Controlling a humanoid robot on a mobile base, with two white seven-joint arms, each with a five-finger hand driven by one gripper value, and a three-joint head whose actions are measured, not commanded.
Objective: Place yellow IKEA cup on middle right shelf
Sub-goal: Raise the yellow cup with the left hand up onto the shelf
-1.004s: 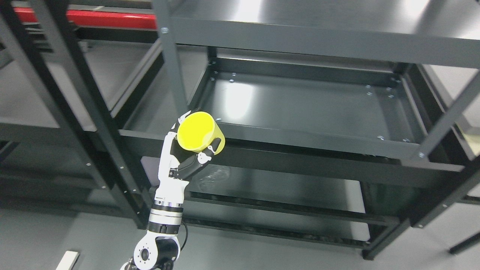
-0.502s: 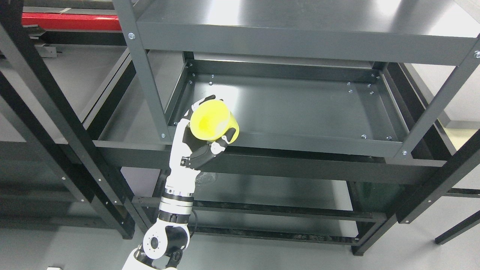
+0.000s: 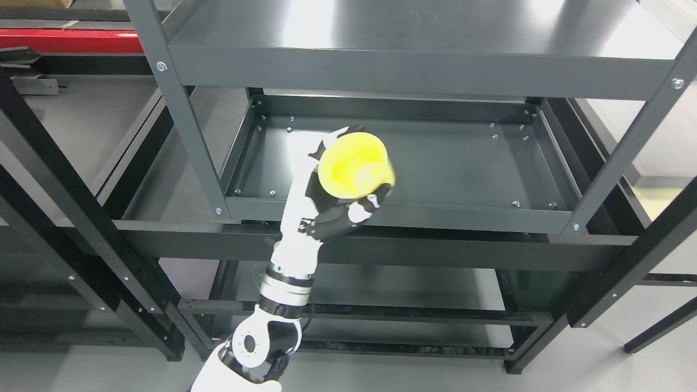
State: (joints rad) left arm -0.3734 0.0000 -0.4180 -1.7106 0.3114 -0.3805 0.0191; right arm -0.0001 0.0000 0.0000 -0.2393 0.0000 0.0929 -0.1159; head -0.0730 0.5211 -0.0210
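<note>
Head view: The robot's left hand [image 3: 326, 209] reaches up from the lower left of the frame, its white-and-black fingers [image 3: 356, 209] wrapped around a yellow cup [image 3: 356, 166]. The cup is held in the air, tilted so that its open mouth faces the camera and its pale inside shows. A fingertip curls over the far rim at the upper left of the cup, while other fingers press against its lower right side. In the picture the cup overlaps the front left part of the middle shelf [image 3: 463, 158] of a dark grey metal rack [image 3: 414, 68]; whether it has crossed the front lip [image 3: 435, 218] of that shelf cannot be told from this angle. The shelf is a shallow tray with raised edges, bolt heads showing at its corners, and a bright patch of light reflecting just left of the hand. The top shelf of the rack spans the upper part of the frame, and a lower shelf [image 3: 403, 286] shows beneath the wrist. A second rack [image 3: 81, 163] of darker posts stands to the left, with a red beam [image 3: 65, 41] behind it at the upper left. The grey floor [image 3: 626, 370] shows along the bottom right. No right arm appears.
</note>
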